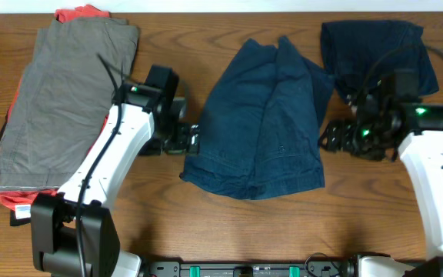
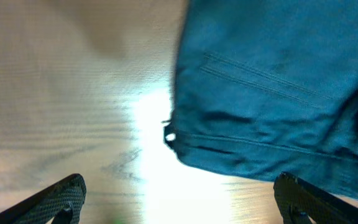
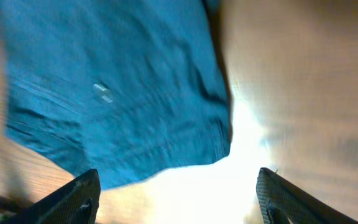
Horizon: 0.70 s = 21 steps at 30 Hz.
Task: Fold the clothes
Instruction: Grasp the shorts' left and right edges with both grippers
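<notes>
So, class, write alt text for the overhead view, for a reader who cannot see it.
Blue shorts lie in the middle of a wooden table, the left gripper at one side edge and the right gripper at the other. A pile of grey and red clothes sits to the left; a dark navy garment lies at top right.

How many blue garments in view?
2: the blue shorts mid-table, and a darker navy garment at top right. The left pile could hide more.

Brown wood-grain table, bright glare
</notes>
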{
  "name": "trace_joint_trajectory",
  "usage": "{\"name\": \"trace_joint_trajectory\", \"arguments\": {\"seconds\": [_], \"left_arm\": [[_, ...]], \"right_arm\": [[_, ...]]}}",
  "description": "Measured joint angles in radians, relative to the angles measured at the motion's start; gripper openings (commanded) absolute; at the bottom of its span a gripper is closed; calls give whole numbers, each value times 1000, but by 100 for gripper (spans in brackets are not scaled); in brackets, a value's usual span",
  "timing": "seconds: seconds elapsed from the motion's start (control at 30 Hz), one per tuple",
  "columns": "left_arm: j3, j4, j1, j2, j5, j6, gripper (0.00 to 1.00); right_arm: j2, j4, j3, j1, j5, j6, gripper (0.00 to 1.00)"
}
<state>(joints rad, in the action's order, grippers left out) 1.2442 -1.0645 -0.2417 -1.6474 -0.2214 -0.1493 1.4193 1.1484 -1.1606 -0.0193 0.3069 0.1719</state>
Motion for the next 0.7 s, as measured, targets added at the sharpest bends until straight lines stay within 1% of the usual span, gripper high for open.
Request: {"name": "trace_joint_trajectory", "arguments": {"seconds": [0.1, 0.27, 0.37, 0.47, 0.5, 0.7], "left_arm": [[-79, 66, 24, 0, 0, -3, 98], [-177, 177, 8, 0, -16, 70, 98], [-237, 196, -3, 0, -20, 93, 100], [-277, 202, -4, -1, -31, 102, 89], [-285, 210, -4, -1, -39, 104, 87], [-322, 296, -16, -1, -87, 121, 83]], "right_arm": [[1, -24, 80, 6, -35, 48, 78], [1, -77, 179, 6, -55, 98, 78], [1, -98, 206, 6, -57, 114, 77], [1, -116, 208, 6, -58, 124, 75], [1, -124, 208, 6, -58, 126, 75], [1, -192, 229, 6, -57, 135, 73]]}}
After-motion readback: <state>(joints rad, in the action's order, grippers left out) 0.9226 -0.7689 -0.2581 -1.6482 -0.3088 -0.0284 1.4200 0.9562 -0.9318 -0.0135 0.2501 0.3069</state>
